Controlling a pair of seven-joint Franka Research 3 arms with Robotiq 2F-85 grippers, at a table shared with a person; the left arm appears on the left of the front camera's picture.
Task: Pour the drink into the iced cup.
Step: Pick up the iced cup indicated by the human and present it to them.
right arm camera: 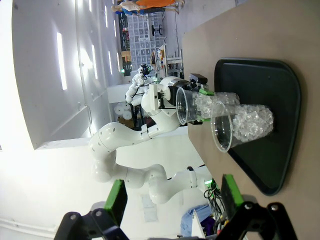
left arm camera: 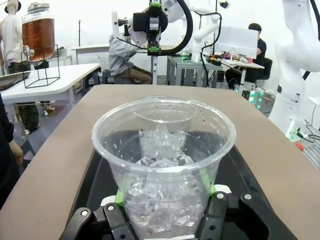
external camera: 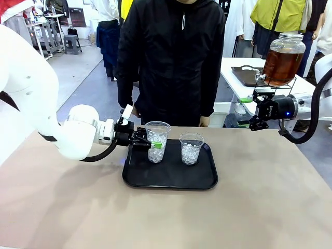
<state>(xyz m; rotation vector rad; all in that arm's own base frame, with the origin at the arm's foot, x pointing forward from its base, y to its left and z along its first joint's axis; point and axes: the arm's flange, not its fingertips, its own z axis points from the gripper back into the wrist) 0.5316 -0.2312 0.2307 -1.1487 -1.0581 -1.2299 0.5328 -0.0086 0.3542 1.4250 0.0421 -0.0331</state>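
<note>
We see a broad tan counter (external camera: 270, 207), and a person (external camera: 171, 57) in a black jacket stands at its far edge. Beyond the far right corner of this counter is a white side counter (external camera: 236, 92). On it stands a large clear glass dispenser jar (external camera: 284, 54) with a metal lid and a tap. The drink (external camera: 280, 65) is an amber-brown liquid that fills most of the jar. It is well apart from both cups.

A black tray (external camera: 171, 179) lies flat near the middle of the tan counter. Two clear plastic cups stand upright on it, side by side but not touching, and both are filled with ice. The iced cup (external camera: 157, 137) is on the robot's left side of the tray, and the second cup (external camera: 191, 149) is to its right.

The left pincer (external camera: 153, 142) reaches in level from the left. It is clamped on the lower part of the iced cup, and in the left wrist view we see a green pad (left arm camera: 119, 197) pressed to each side of the cup. The right pincer (external camera: 246, 111) hangs in the air over the right part of the counter, below the jar. Its jaws are spread wide and hold nothing.
</note>
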